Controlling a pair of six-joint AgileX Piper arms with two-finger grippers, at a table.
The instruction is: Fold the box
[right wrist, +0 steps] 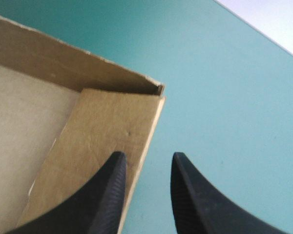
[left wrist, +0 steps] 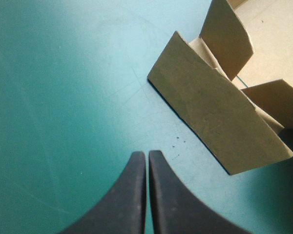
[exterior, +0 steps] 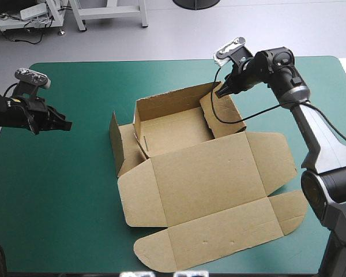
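Observation:
The brown box (exterior: 202,179) lies mid-table with its lid (exterior: 207,173) flat toward the front. Its back wall (exterior: 167,104) stands upright. The left flap (exterior: 114,141) is raised, and the right wall (exterior: 222,118) leans inward. My right gripper (exterior: 220,92) hovers at the tray's far right corner. It is open (right wrist: 145,158), one finger over the right wall's board (right wrist: 102,126) and the other over the cover. My left gripper (exterior: 66,124) is shut (left wrist: 146,155), holds nothing, and stays left of the box. The standing left flap (left wrist: 219,117) is ahead of it.
Bare teal-green cover (exterior: 57,190) stretches left of the box and along the front left. The table's far edge (right wrist: 263,36) runs close beyond the right gripper. The lid's flaps (exterior: 288,210) reach toward the front right corner.

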